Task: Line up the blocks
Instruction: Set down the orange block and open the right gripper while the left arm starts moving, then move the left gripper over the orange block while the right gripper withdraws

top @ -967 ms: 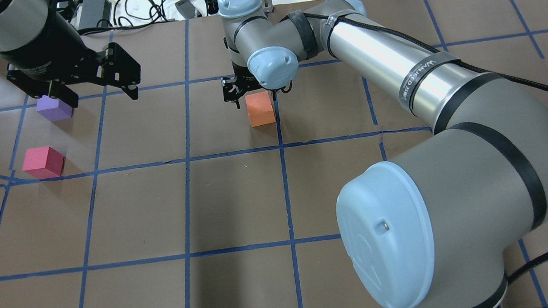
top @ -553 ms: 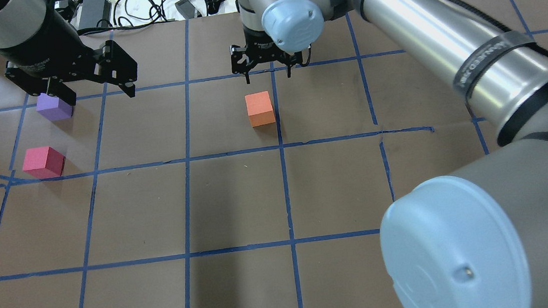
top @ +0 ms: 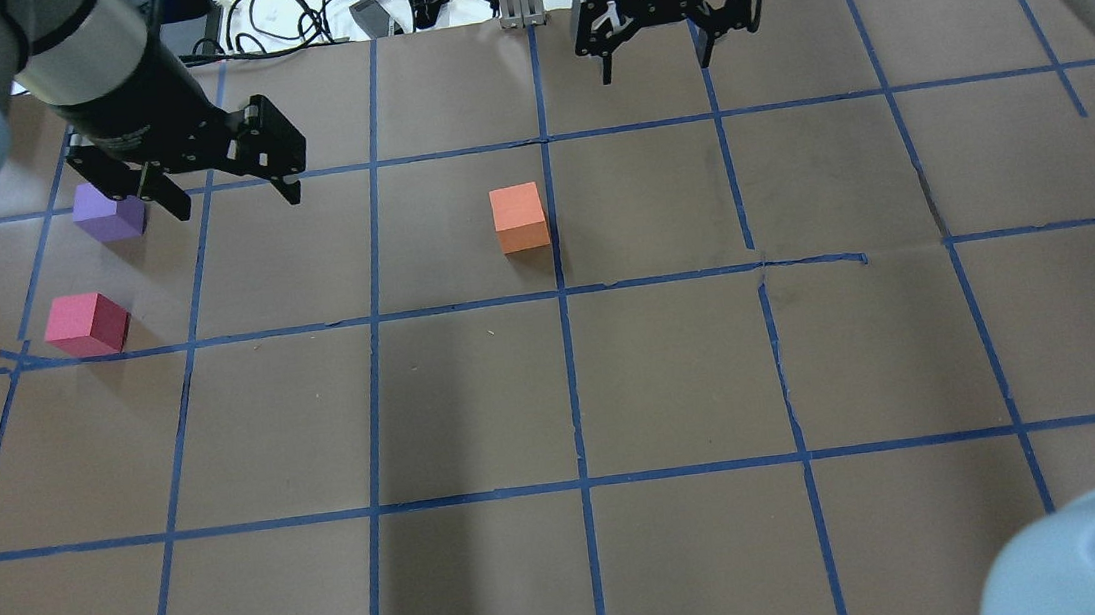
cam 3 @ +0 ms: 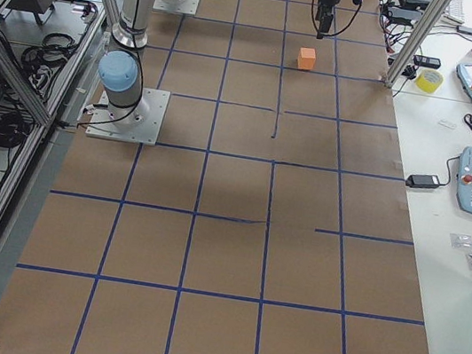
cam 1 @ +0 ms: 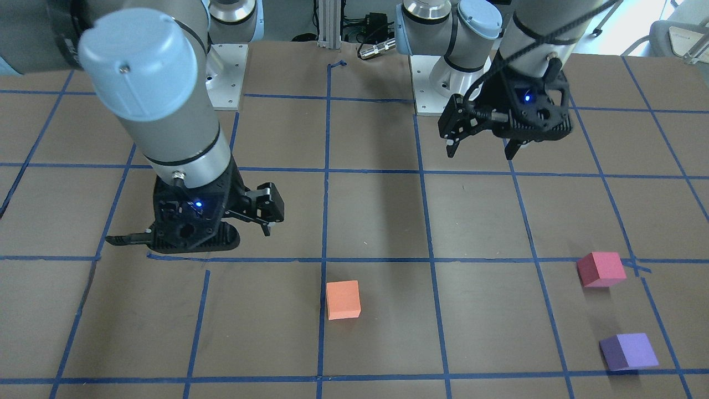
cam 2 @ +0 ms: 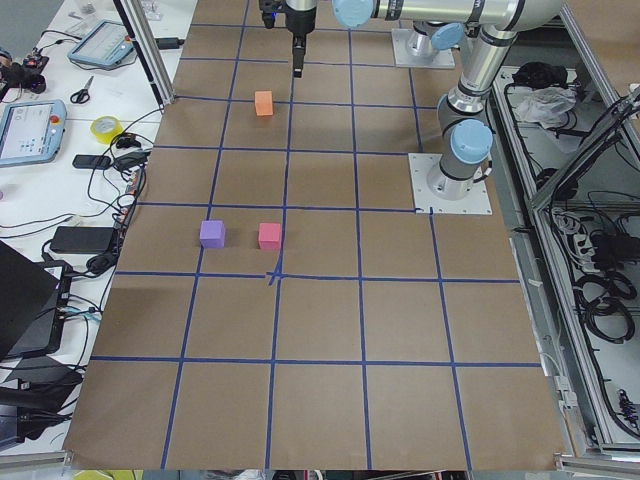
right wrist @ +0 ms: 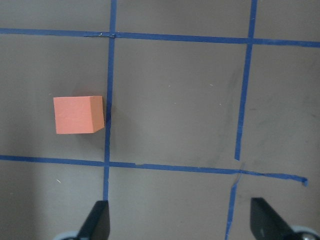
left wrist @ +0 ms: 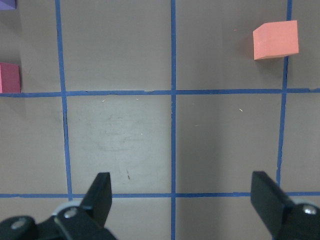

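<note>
My 2 grippers hang spread and empty: left gripper [top: 237, 202] upper left, high above the table, right gripper [top: 657, 69] top centre. The orange foam cube [top: 519, 217] sits mid-frame, the pinkish-red foam cube [top: 87, 324] far left. If I descend straight down, the fingers would land clear of the purple foam cube.

Opposed overhead and front views; wrist cameras close, straight down, orange block [left wrist: 276, 40] in both.

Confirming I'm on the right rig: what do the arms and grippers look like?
Silver-grey tubular arms with pale blue joint caps. The left gripper and right gripper are black, two-fingered, each showing a blue light. A black cable runs along the left arm.
</note>
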You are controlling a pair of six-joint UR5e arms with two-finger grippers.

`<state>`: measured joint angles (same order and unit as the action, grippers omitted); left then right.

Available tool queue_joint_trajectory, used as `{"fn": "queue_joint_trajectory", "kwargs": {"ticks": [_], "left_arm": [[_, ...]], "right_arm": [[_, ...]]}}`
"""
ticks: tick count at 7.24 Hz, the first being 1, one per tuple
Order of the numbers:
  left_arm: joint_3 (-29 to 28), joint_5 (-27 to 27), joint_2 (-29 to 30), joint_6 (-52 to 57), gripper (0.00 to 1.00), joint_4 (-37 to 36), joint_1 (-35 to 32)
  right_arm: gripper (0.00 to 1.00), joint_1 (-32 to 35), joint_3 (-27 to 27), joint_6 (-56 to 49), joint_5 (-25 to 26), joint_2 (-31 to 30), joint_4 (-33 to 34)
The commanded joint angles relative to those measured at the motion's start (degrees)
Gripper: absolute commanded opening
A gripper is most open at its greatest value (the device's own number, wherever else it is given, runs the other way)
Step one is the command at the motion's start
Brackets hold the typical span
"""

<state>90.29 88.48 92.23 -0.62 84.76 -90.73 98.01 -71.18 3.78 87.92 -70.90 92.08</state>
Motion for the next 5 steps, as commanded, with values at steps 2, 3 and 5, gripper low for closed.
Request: {"fn": "queue_joint_trajectory", "kwargs": {"ticks": [2, 3, 5], "left_arm": [[1.47, -0.86, 11.53, -10.42, 1.00, -15.80, -6.54], [1.21, -0.77, 15.40, -12.54, 1.00, -20.55, -8.21], [-0.72, -0.68, 21.91, -18.97, 1.00, -27.60, -11.82]], "right_arm": [[1.00, -9.57, -12.54, -13.33, -0.11, -12.20, 0.02], [1.00, -10.03, -14.49, -13.79, 0.32, -14.94, -0.84], [1.00, -9.77, -17.31, -13.36, 0.85, -16.99, -0.42]]}}
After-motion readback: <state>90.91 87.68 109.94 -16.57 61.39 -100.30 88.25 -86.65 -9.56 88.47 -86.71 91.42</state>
